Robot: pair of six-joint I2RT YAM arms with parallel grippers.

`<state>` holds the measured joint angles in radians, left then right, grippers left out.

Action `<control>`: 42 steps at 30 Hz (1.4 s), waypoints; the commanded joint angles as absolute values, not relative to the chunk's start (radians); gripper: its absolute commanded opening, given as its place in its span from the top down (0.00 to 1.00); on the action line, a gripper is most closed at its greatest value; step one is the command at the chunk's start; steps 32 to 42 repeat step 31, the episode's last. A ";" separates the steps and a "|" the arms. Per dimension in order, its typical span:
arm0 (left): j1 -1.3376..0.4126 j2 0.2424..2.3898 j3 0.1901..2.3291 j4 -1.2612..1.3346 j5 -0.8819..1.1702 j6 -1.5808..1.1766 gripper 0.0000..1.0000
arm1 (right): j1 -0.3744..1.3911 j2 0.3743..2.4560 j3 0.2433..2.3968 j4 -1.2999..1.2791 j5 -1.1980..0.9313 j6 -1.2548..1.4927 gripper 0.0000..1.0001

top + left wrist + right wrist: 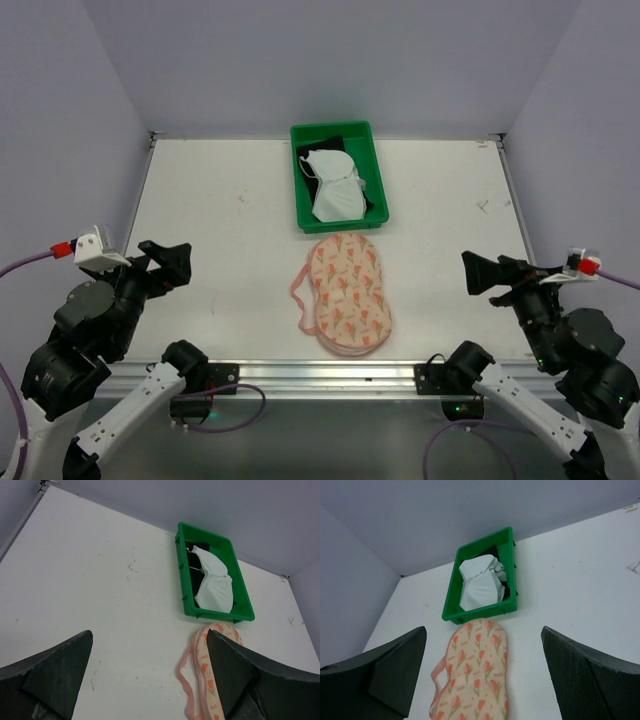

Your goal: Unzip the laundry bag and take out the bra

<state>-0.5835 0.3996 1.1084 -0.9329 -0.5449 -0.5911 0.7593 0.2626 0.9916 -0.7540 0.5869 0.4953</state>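
Observation:
The pink laundry bag (347, 293) with orange-red flowers lies flat in the middle of the table near the front, with a loose pink band curling off its left edge. It also shows in both wrist views (202, 665) (477, 675). Just behind it, a white bra (335, 190) (215, 587) (480, 587) lies in the green tray on top of something black. My left gripper (178, 263) (150, 635) hovers open well left of the bag. My right gripper (478, 272) (484, 630) hovers open well to its right. Both are empty.
The green tray (300, 200) (181, 575) (480, 614) stands at the table's centre back, almost touching the bag's far end. Grey walls close in the table on the left, right and back. A metal rail (320, 375) runs along the front edge.

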 commanded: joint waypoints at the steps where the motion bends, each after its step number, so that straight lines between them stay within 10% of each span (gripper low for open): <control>1: -0.580 0.381 1.123 -1.000 -0.592 -0.569 0.00 | 0.759 0.195 0.965 -0.798 0.595 0.466 0.01; 42: -0.580 0.400 0.959 -0.894 -0.502 -0.630 0.00 | 0.759 0.132 0.928 -0.782 0.592 0.449 0.01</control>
